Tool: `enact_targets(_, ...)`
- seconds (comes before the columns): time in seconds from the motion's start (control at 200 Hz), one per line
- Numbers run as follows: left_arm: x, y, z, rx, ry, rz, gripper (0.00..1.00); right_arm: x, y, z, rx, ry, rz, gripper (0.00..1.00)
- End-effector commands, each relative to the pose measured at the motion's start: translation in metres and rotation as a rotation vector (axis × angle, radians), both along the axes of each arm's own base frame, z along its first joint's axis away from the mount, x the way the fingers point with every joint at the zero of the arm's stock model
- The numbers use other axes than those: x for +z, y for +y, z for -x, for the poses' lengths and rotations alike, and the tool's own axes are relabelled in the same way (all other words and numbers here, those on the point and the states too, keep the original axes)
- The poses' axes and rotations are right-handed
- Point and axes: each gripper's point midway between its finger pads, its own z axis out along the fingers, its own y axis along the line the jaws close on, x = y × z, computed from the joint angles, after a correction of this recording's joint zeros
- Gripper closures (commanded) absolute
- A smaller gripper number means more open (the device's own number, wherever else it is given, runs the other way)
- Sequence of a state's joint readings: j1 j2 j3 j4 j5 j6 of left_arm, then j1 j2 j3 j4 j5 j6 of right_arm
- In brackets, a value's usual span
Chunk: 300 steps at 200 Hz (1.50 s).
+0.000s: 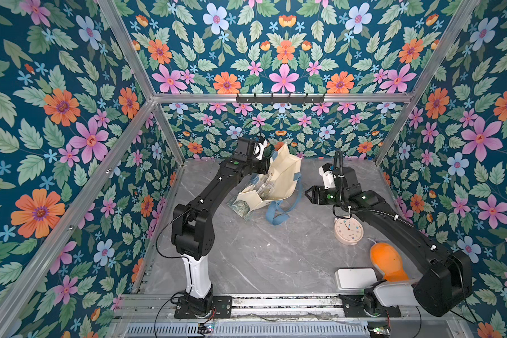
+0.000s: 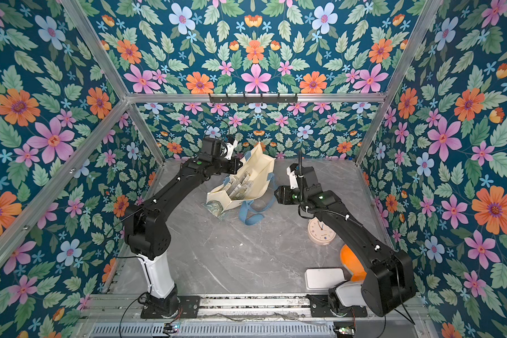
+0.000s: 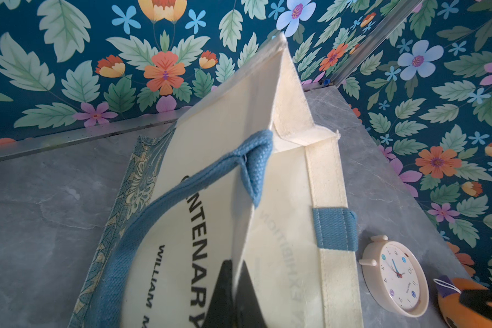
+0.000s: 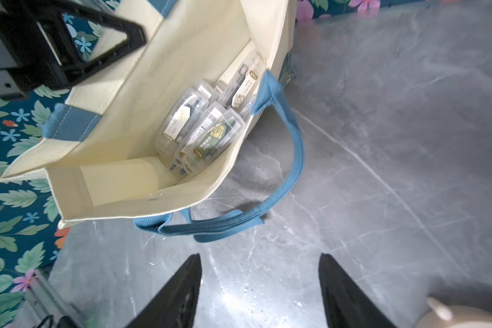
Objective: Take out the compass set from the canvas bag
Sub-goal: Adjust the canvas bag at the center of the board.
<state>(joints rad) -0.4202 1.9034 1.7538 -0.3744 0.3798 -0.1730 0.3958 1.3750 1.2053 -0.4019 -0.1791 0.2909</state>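
The cream canvas bag lies on its side on the grey table, mouth toward the right arm, with its green paisley base at the left. My left gripper is shut on the bag's upper wall and holds the mouth up, as both top views show. Inside the bag, in the right wrist view, lie several clear plastic cases with gold and green labels, the compass set among them. My right gripper hangs open and empty just outside the mouth, above the bare table near the blue handles.
A pink alarm clock lies on the table under the right arm. Nearer the front are an orange object and a white box. Floral walls close in the back and both sides.
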Motion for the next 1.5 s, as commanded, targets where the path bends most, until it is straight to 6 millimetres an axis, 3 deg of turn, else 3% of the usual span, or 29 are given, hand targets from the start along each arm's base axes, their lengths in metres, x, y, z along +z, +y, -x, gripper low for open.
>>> enact_targets(0.0, 0.001, -0.003, 0.007, -0.027, -0.002, -0.001, 1.0, 0.019, -0.009, -0.016, 0.065, -0.119, 0.123, 0.32)
enact_targets(0.17, -0.002, -0.004, 0.012, -0.04, 0.005, -0.01, 1.0, 0.038, -0.004, -0.044, 0.156, -0.243, 0.214, 0.23)
enact_targets(0.365, -0.004, -0.005, 0.018, -0.055, 0.006, -0.033, 1.0, 0.035, 0.004, -0.071, 0.237, -0.3, 0.271, 0.1)
enact_targets(0.515, -0.004, -0.003, 0.018, -0.056, 0.004, -0.054, 1.0, 0.036, 0.011, -0.084, 0.26, -0.292, 0.26, 0.08)
enact_targets(0.53, -0.003, -0.003, 0.019, -0.057, 0.002, -0.055, 1.0, 0.023, 0.014, -0.089, 0.269, -0.266, 0.262, 0.08)
enact_targets(0.58, -0.004, -0.003, 0.02, -0.06, 0.002, -0.061, 1.0, 0.019, 0.017, -0.093, 0.278, -0.257, 0.253, 0.08)
enact_targets(0.72, -0.005, -0.001, 0.022, -0.061, 0.002, -0.079, 1.0, 0.021, 0.032, -0.103, 0.311, -0.266, 0.2, 0.07)
enact_targets(1.065, -0.002, -0.002, 0.03, -0.082, 0.004, -0.119, 1.0, 0.013, 0.053, -0.168, 0.321, -0.281, 0.215, 0.08)
enact_targets(1.19, 0.007, -0.005, 0.032, -0.092, -0.015, -0.127, 1.0, 0.008, 0.061, -0.176, 0.344, -0.258, 0.193, 0.24)
enact_targets(1.365, 0.014, -0.004, 0.03, -0.084, -0.03, -0.152, 1.0, 0.006, 0.064, -0.169, 0.354, -0.245, 0.162, 0.61)
enact_targets(1.42, 0.014, 0.0, 0.03, -0.069, -0.032, -0.175, 0.92, 0.006, 0.063, -0.165, 0.351, -0.245, 0.147, 0.72)
enact_targets(1.495, 0.011, 0.01, 0.031, -0.039, -0.031, -0.218, 0.74, 0.004, 0.062, -0.16, 0.342, -0.243, 0.131, 0.85)
